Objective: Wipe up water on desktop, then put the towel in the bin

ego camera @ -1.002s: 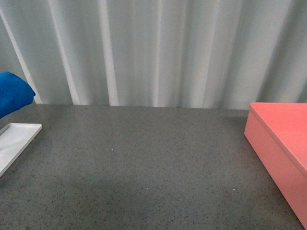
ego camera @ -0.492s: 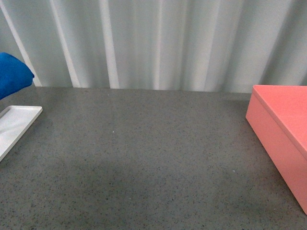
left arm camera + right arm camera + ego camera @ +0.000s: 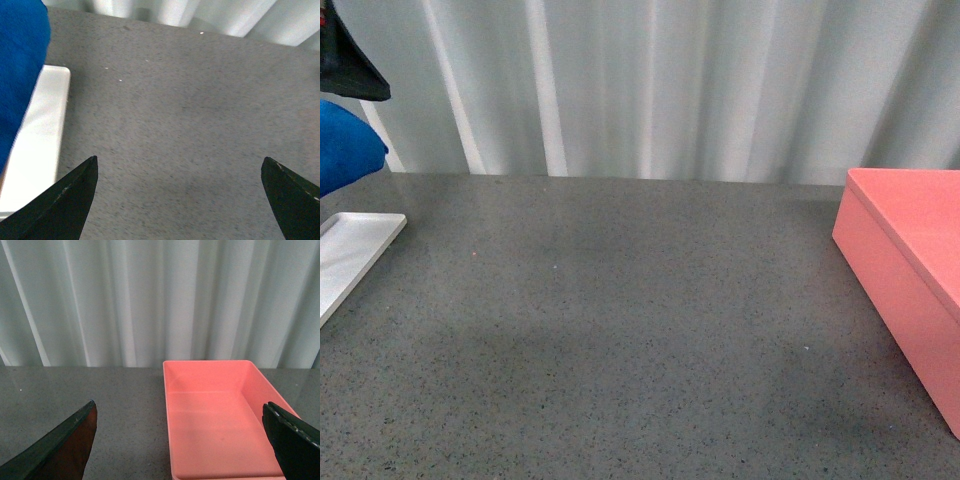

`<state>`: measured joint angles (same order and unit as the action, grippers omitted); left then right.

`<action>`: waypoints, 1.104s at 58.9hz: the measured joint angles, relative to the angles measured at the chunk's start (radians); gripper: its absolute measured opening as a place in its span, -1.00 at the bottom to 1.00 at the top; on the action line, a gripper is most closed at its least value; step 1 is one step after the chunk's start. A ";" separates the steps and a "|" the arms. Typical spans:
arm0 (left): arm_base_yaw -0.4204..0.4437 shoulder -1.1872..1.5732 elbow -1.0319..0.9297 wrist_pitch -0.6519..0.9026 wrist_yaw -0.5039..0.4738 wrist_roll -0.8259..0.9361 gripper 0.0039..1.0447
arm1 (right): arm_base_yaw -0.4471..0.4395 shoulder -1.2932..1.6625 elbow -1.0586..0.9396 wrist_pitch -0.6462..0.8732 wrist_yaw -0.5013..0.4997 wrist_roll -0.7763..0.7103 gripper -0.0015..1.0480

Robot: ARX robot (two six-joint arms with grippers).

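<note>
The wide dark grey, speckled, stone-like desktop (image 3: 620,330) carries a flat white rectangular tray (image 3: 355,250) at its left side and a salmon-pink rectangular plastic bin (image 3: 890,290) at its right, well apart.

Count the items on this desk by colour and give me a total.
Blue: 1, the towel
White: 1, the tray
Pink: 1, the bin
Total: 3

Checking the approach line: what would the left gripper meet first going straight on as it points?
Probably bare desktop, just beside the white tray; nothing else lies ahead of the open left gripper. Depth is uncertain.
</note>
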<state>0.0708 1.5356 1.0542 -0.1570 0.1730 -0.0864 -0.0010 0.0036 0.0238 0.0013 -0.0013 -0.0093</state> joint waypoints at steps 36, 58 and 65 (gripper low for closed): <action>0.160 0.633 0.846 -0.403 -0.178 0.333 0.88 | 0.000 0.000 0.000 0.000 0.000 0.000 0.87; 0.174 0.753 0.930 -0.260 -0.276 0.322 0.88 | 0.000 0.000 0.000 0.000 0.000 0.000 0.87; 0.185 0.782 0.932 -0.246 -0.290 0.322 0.88 | 0.000 0.000 0.000 0.000 0.000 0.000 0.87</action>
<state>0.2562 2.3177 1.9865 -0.4030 -0.1173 0.2352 -0.0010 0.0036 0.0238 0.0013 -0.0013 -0.0093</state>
